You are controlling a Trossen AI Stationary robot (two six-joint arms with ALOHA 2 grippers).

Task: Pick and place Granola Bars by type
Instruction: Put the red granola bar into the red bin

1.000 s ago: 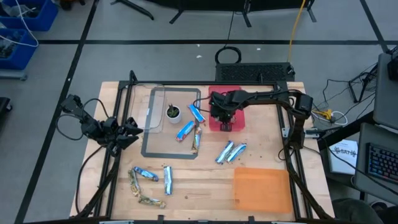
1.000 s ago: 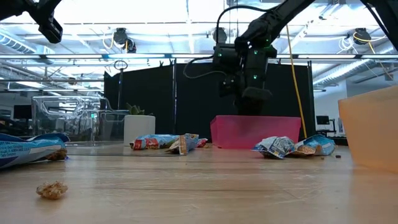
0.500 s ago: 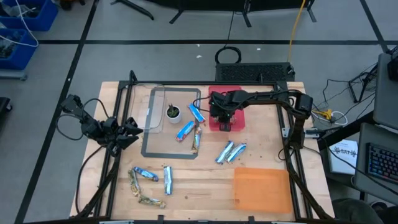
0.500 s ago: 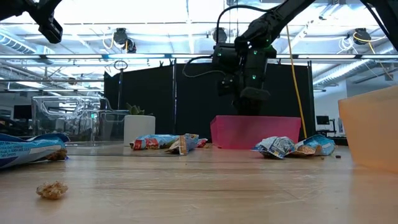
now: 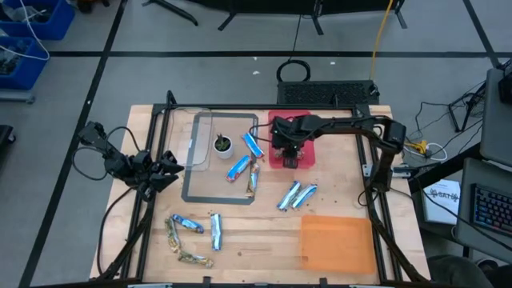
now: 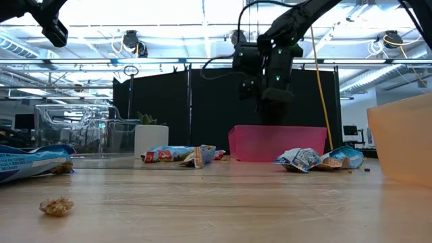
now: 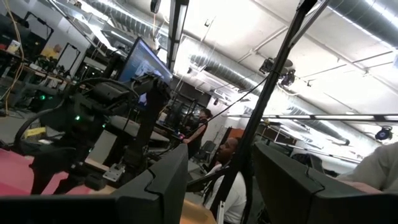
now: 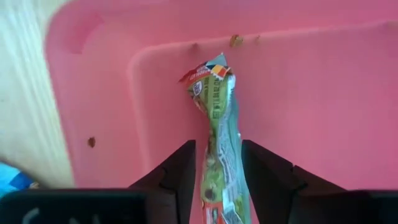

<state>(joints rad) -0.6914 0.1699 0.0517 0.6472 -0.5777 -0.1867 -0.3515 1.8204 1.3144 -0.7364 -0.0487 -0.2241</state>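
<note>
A: Right wrist view is showing the right gripper [image 8: 214, 171] hanging over the pink bin [image 8: 323, 93], its fingers [image 8: 177, 168] standing slightly apart around a green-wrapped bar [image 8: 219, 149] that is reaching the bin floor.

B: So one bar is going in. What is remaining?

A: Nearly everything: blue bars [image 5: 293, 194] are lying across the wooden surface [image 5: 264, 240], the orange bin [image 5: 338, 242] is sitting bare, and the left gripper [image 5: 170, 170] is waiting at the left edge, fingers partly apart, holding nothing.

- A robotics lab or workshop is being shown.
- Exposed ceiling ducts [image 7: 249, 62] and monitors [image 7: 144, 62] are being seen.
- Cables [image 5: 416, 146] and a blue bin [image 5: 46, 18] are lying around the counter [image 5: 256, 240].
</note>
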